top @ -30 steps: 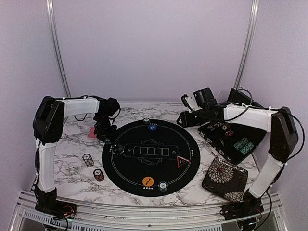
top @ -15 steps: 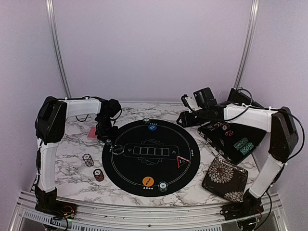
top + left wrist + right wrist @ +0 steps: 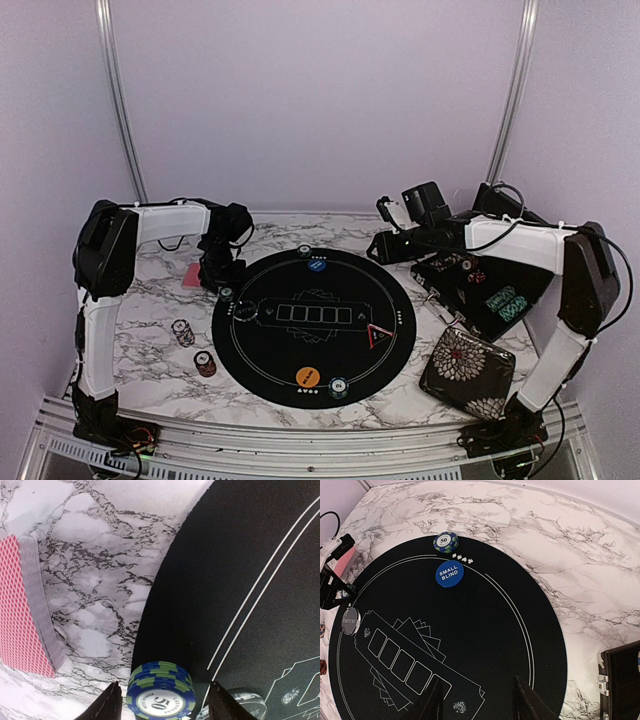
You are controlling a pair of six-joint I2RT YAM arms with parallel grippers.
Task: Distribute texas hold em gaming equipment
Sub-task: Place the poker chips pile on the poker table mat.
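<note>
L pincer (image 3: 164, 703) opened round chip stack (image 3: 160, 692); 5 out.

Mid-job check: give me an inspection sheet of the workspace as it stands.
Surface: marble table under a round black mat.
Job's things: chip stack at the mat's edge; cards beside the mat; blue disc, orange disc, triangle on it; two striped stacks off it.
Clutter: floral pouch; open black case.
Grippers: left gripper open, astride the chip stack; right gripper open, empty, over the mat.
Cables: black cable looped above the right arm.
Surroundings: pale walls, metal posts.
</note>
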